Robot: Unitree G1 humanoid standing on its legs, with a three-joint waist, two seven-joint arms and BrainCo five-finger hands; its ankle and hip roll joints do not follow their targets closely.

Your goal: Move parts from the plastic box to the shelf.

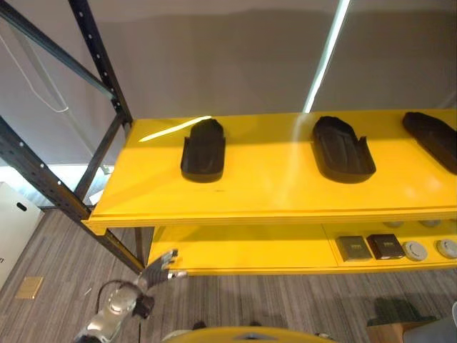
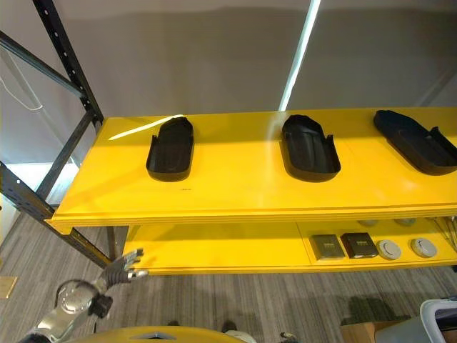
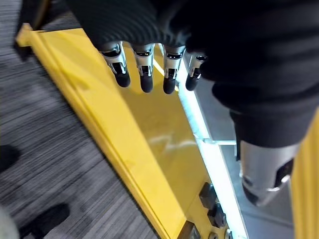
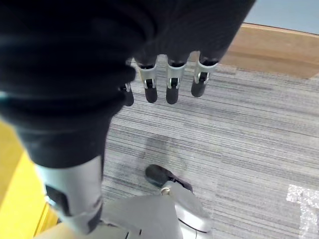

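While three black parts already lie on the top yellow shelf (image 1: 285, 193), the left part (image 1: 203, 150), the middle part (image 1: 343, 148) and the right part (image 1: 432, 139), each with its long axis running front to back, neither hand holds one. The left hand (image 1: 161, 264) hangs low by the lower shelf (image 1: 243, 250), well below the parts, fingers relaxed and empty. The right hand (image 4: 169, 79) hangs over the carpet (image 4: 239, 129), fingers loose, so I judge a fresh part must be fetched.
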